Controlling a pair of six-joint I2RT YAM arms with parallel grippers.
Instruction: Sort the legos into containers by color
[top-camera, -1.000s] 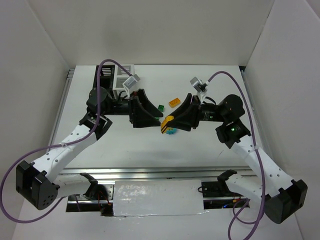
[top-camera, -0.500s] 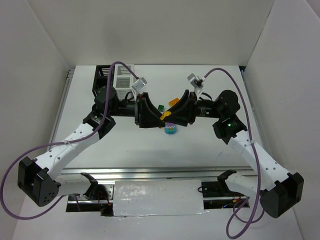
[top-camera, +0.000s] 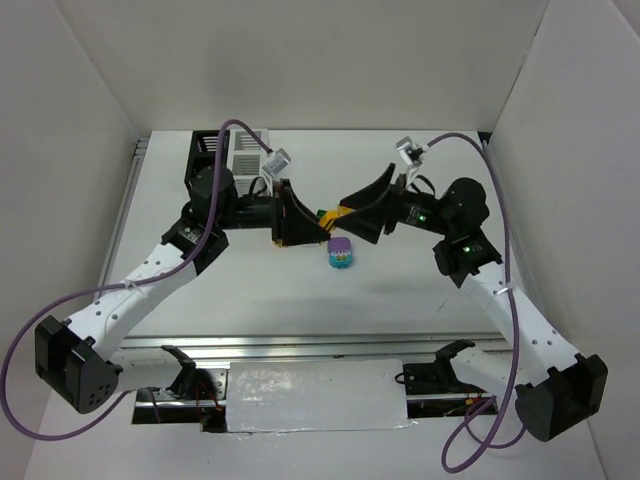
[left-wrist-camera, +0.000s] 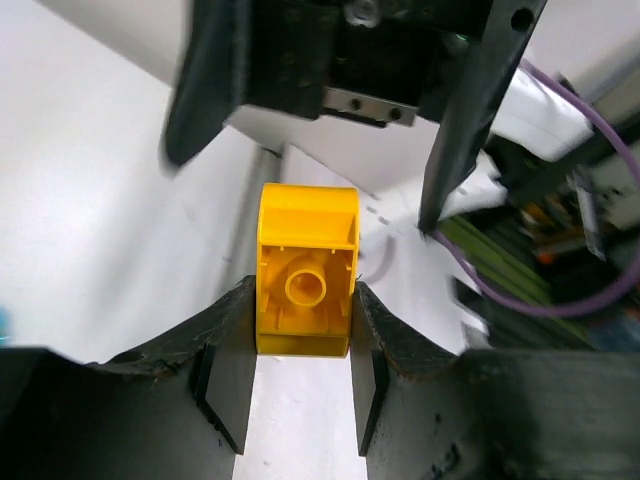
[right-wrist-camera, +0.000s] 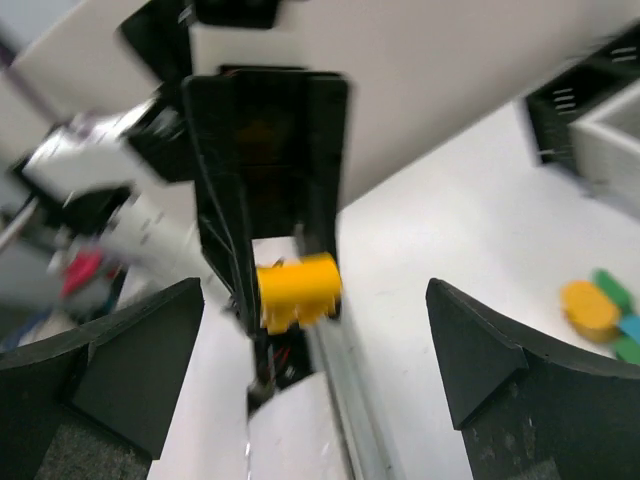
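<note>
Yellow brick (left-wrist-camera: 307, 270) is the centre of the action: it sits clamped between the two fingers of the left hand (left-wrist-camera: 303, 292), lifted above the middle of the white surface (top-camera: 250, 290). The grip is narrow, the pads pressed flat on the brick's two sides, with the hollow underside and its round tube facing the left wrist camera. Directly opposite, nose to nose, the right hand (right-wrist-camera: 313, 288) stands spread wide with nothing between its fingers. They flank the yellow brick on both sides without touching it (from the right wrist view the gap either side is plain).

On the surface just beneath the meeting point, towards the near edge, lies a small purple-on-teal stack (top-camera: 340, 251), clear of both hands. An orange brick (right-wrist-camera: 588, 308) and a green brick (right-wrist-camera: 608, 288) lie together at mid-surface, just on the far side of the hands; a sliver of teal shows beside them at the right wrist frame's edge, too cropped to say more.

Over in the far left corner of the surface are the two containers, the black bin (top-camera: 205, 150) towards the left edge and the white bin (top-camera: 245, 155) joined to its right. Both are partly covered by the left arm, so their contents cannot be read.
</note>
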